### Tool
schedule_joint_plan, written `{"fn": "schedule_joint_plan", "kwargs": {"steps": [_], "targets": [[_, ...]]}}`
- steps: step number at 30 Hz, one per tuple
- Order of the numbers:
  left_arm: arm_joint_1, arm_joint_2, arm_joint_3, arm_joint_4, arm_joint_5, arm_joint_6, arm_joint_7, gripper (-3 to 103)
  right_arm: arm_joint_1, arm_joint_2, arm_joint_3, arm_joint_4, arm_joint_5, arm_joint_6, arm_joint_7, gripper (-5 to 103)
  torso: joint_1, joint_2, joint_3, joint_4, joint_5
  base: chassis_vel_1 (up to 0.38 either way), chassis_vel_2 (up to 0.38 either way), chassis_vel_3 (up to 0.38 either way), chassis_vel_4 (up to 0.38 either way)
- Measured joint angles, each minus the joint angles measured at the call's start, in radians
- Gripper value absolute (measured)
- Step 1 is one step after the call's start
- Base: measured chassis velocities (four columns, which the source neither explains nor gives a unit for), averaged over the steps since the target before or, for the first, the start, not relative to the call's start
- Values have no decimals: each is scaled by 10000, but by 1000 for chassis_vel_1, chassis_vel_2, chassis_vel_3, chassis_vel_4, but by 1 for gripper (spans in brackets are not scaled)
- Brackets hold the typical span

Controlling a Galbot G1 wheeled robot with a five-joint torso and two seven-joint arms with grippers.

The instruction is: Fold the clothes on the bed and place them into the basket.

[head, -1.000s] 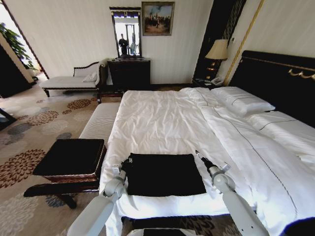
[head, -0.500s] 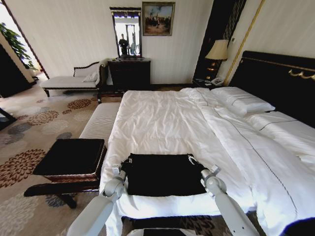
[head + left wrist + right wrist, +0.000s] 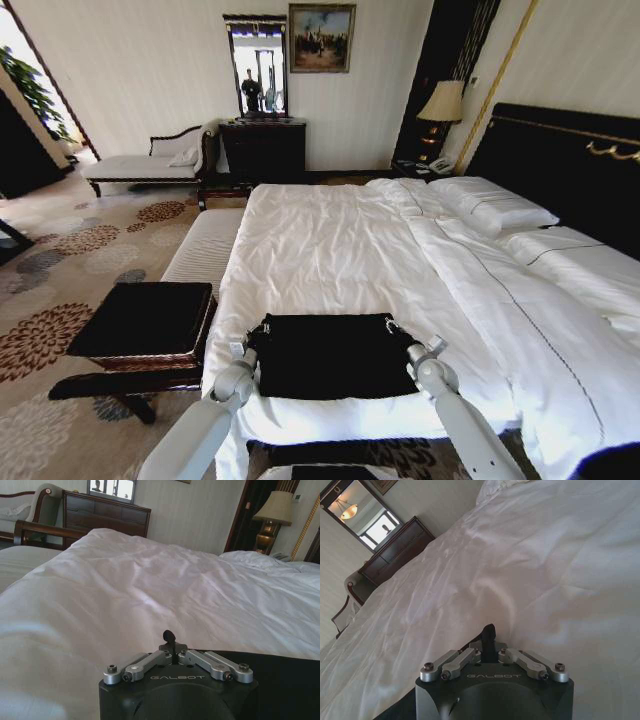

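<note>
The black T-shirt (image 3: pixel 332 355) lies folded flat at the foot of the bed (image 3: pixel 330 250). The left claw (image 3: pixel 262 328) pinches its far left corner and the right claw (image 3: pixel 390 326) pinches its far right corner. The basket (image 3: pixel 145 322) sits on the floor left of the bed.

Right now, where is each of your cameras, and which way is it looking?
Head view: from my head, forward and down over the bed at the black T-shirt; both arms show, left gripper and right gripper at its far corners.
Left wrist view: low on the duvet, facing the dresser; shut fingers.
Right wrist view: low too, facing the mirror; shut fingers.
Shared: the white duvet and dresser.
</note>
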State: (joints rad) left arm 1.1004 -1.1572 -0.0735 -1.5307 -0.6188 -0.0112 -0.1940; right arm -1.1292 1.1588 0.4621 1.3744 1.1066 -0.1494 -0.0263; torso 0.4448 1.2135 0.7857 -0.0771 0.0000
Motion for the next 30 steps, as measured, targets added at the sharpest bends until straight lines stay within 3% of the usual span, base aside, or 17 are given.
{"fn": "schedule_joint_plan", "kwargs": {"steps": [5,17,22,30], "targets": [[13,-32,-12,15,20,0,3,0,-8,41,0,17,79,-1,8,1,0,0,0,-1,0,0,0,0,0],[135,68,-84,-381,9,-26,-81,0,-266,32,214,671,96,76,81,1,0,0,0,0,0,0,0,0,0],[248,356,-236,-1161,-172,-76,-318,0,-608,-135,494,1744,-161,170,222,1,0,0,0,-1,0,0,0,0,0],[530,965,-694,-3416,-694,-154,-787,0,-973,-555,924,3964,-714,423,443,1,0,0,0,-1,-1,0,0,0,0]]}}
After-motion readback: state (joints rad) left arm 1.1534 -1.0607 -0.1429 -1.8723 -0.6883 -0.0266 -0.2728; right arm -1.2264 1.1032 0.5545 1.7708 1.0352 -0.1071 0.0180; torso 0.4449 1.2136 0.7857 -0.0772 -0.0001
